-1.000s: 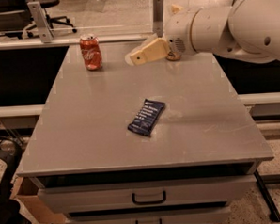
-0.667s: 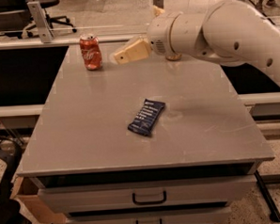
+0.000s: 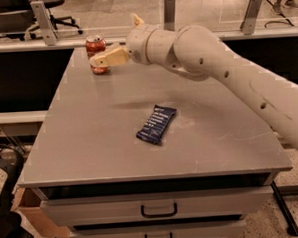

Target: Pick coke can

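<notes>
**Gripper [image 3: 96, 60] in front of coke can [image 3: 95, 44]**

Camera view: the can stands upright near the table's [image 3: 90, 139] far left corner. We see the gripper overlapping its front; open or closed, we cannot tell. A blue packet [image 3: 157, 123] lies mid-table.

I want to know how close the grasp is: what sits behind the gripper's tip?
The coke can stands upright on the table behind the gripper. Its top and red base show; the gripper covers its middle, so contact cannot be judged.

1 coke can [image 3: 95, 44], 1 pkt [image 3: 156, 123], gripper [image 3: 93, 60] in front of can
</notes>
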{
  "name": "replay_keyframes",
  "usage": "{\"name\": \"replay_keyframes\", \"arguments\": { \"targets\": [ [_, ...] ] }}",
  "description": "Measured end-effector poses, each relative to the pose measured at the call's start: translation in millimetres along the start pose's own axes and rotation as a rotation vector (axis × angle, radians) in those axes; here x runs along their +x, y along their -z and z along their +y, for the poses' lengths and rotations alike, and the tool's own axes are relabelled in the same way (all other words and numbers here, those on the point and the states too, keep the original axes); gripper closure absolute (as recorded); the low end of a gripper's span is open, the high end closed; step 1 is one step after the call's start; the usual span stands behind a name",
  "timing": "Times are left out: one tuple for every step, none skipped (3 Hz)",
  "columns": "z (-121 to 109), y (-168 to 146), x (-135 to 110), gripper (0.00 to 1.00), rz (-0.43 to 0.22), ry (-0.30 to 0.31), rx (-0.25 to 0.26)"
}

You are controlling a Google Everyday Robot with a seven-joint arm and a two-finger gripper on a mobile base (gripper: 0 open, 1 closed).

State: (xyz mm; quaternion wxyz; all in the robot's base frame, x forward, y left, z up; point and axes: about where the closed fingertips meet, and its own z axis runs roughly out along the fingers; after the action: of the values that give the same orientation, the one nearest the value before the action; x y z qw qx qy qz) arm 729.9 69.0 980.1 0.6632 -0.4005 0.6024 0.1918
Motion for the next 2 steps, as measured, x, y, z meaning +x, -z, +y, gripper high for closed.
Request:
{"name": "replay_keyframes", "arguments": {
  "targets": [
    [5.1,-30.9,6.4,0.0,-0.036,-0.01,-0.013],
    [12.3,-60.3,6.0,0.0,-0.032,-0.01,-0.049]
  ]
}}
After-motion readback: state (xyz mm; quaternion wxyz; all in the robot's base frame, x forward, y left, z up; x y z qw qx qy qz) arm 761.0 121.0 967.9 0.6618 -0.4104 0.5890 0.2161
